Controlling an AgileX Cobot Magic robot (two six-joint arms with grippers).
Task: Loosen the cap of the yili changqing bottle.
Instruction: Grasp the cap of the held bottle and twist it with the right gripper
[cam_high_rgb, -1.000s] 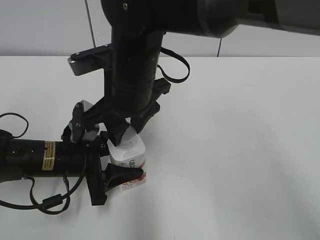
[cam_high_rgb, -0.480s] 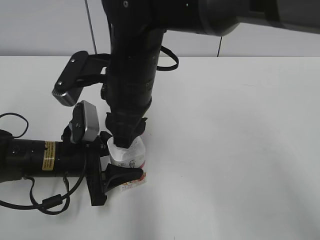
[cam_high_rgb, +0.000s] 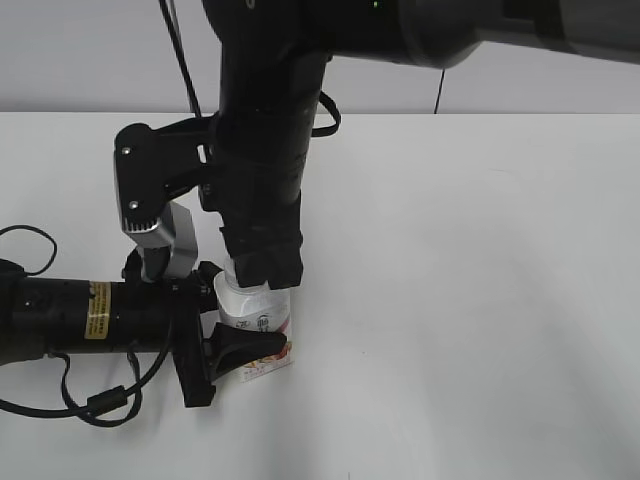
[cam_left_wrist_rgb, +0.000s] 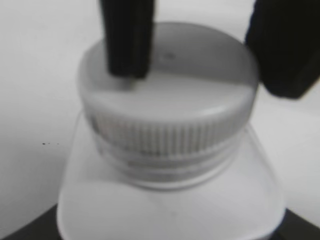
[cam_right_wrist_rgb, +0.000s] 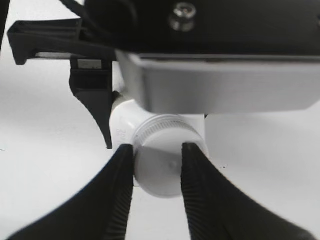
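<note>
While the plain white table meets a pale wall, right fingers pinch the cap.

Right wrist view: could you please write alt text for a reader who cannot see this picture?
Two black fingers of the right claw press on either side of the white ribbed cap of a small white plastic bottle. The left claw and its grey camera housing fill the space behind, over a white table.

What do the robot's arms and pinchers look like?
Both arms are black. The left arm is a round tube with a yellow warning sticker and looping black cables. The right arm carries a silver camera box. The fingers are black, curved and pointed.
</note>
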